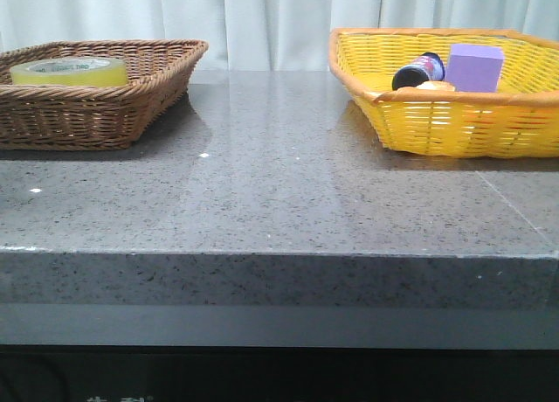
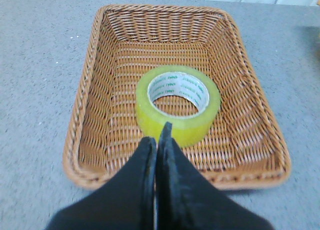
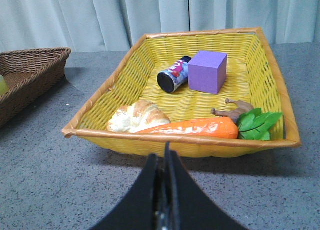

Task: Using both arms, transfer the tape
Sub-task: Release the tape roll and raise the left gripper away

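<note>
Left gripper (image 2: 159, 135): jaws pressed together with nothing between them, poised above the near rim of the brown basket, tips aimed at the roll; it would have to part before any grasp.

Right gripper (image 3: 166, 152): jaws likewise closed on nothing, hanging over bare table just short of the yellow basket's near wall, facing its contents.

Tape (image 2: 178, 103): lying flat in the brown basket, core opening upward, green print visible on the white inner ring; it sits toward the basket's near half, just beyond the left gripper's tips. In the front view only its upper edge (image 1: 70, 70) shows over the wicker wall.

Brown basket (image 2: 85, 95): far left of the table, holding nothing but the roll, so the roll's sides are clear for a grasp.

Yellow basket (image 3: 100, 107): far right, well apart from the brown one; judged the likely destination.

Yellow basket contents: purple block (image 3: 207, 71) and dark bottle (image 3: 173, 75) at the far side, touching or nearly so; bread roll (image 3: 136, 117) and toy carrot (image 3: 192, 127) along the near wall, with a small brown figure (image 3: 232, 108) beside the carrot's leaves.

Table (image 1: 279, 192): grey speckled stone, a wide span between baskets, probably where a hand-over would occur.

Stage, as judged: starting pose; roll untouched.
</note>
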`<state>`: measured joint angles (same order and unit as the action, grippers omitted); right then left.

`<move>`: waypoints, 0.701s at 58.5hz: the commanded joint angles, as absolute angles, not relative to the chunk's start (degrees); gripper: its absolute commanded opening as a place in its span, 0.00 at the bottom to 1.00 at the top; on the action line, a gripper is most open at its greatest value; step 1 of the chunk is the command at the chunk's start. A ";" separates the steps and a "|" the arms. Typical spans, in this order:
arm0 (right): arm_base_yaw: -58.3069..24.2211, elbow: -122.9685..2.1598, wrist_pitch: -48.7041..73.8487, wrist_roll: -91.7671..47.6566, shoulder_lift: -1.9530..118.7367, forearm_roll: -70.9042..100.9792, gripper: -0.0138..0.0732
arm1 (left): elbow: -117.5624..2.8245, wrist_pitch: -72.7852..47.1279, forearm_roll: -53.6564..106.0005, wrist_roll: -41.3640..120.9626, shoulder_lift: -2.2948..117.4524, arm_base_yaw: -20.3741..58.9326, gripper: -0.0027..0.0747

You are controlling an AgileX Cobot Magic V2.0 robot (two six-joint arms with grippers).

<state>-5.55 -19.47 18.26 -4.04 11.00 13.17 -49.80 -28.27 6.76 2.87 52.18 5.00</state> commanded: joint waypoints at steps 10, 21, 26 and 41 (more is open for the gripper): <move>-5.33 -20.83 13.50 -4.13 11.60 13.73 0.06 | -40.34 -23.67 7.51 2.47 34.98 4.95 0.01; -5.33 -20.83 13.50 -4.13 11.60 13.73 0.06 | -32.88 -23.87 7.51 2.47 22.58 4.95 0.01; -5.33 -20.83 13.50 -4.13 11.60 13.73 0.06 | -30.61 -23.87 7.51 2.47 18.97 4.95 0.01; -5.33 -20.83 13.50 -4.13 11.60 13.73 0.06 | -29.11 -23.90 7.51 2.47 16.49 4.95 0.01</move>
<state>-5.55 -19.47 18.16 -4.04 11.00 13.17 -27.59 -28.38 6.76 2.87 16.08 5.00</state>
